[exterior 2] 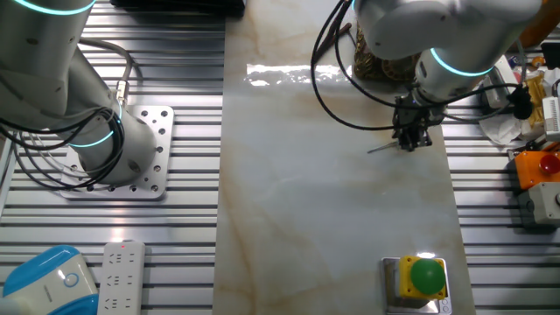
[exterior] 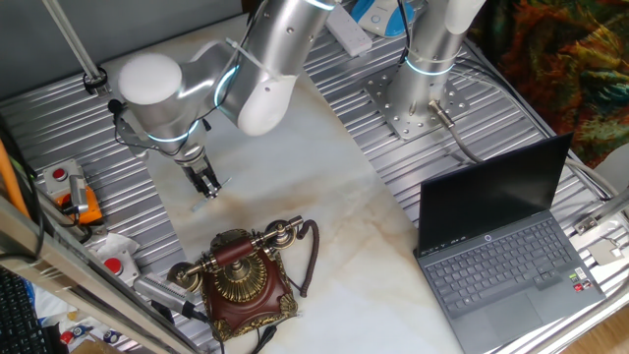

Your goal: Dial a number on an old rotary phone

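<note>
Phone [exterior: 239, 277] at table's near edge; pincer [exterior: 207, 184] apart, open marble between.

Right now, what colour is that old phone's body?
Dark reddish-brown with brass trim; the phone shows best in the fixed view with the laptop.

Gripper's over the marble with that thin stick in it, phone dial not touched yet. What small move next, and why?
Probably bring the gripper toward the old rotary phone and stop above its brass dial. The gripper hangs over bare marble, apart from the phone, with the thin stick pointing out from it, so nothing reaches a finger hole yet. Whether the stick's tip will line up is hard to judge.
</note>
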